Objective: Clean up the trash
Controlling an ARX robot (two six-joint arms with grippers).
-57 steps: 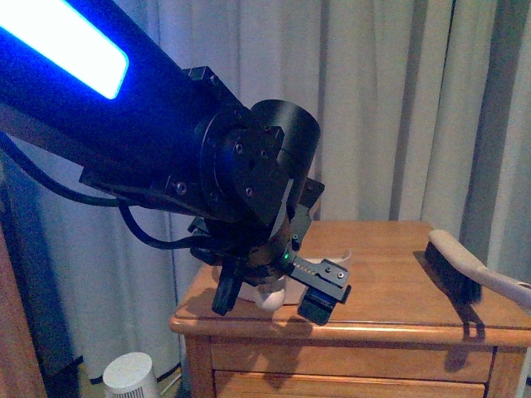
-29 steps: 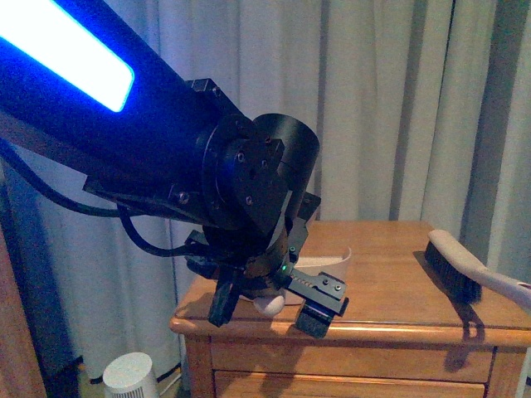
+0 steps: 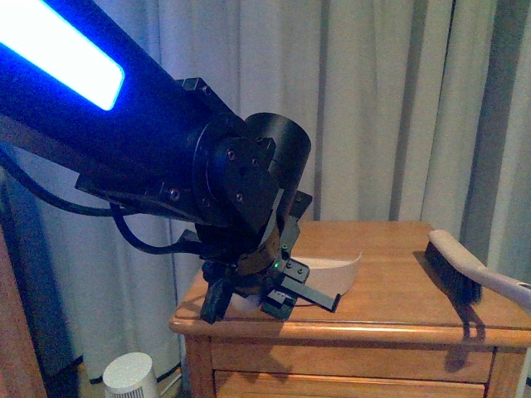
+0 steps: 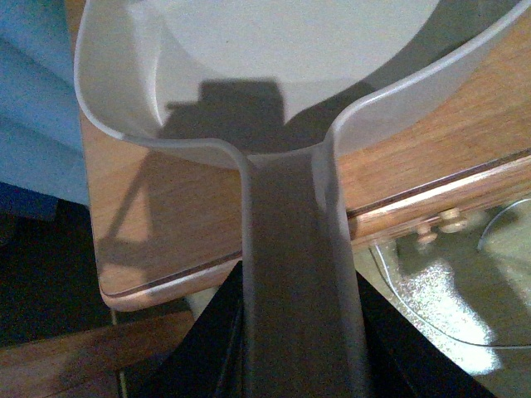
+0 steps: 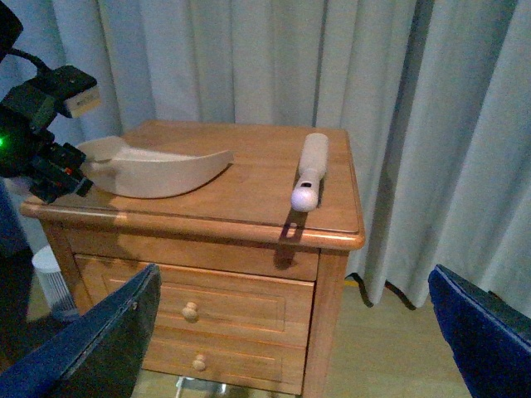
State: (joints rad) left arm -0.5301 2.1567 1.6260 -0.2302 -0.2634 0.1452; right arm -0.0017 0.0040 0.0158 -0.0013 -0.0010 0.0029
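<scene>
The left gripper (image 4: 303,356) pinches the dustpan (image 5: 191,170) by its handle, at the nightstand (image 5: 249,199) edge. The right gripper (image 5: 286,340) hangs spread, with the brush (image 5: 311,170) well ahead of it. The wad is not visible; if it lies in the dustpan, a tilt risks spilling it.

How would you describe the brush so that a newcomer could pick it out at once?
Find the wooden nightstand in front of the pale curtains. Two things lie on its top: a wide, scoop-shaped beige dustpan and, apart from it, the brush. The brush is the slim cream stick with dark bristles underneath.
</scene>
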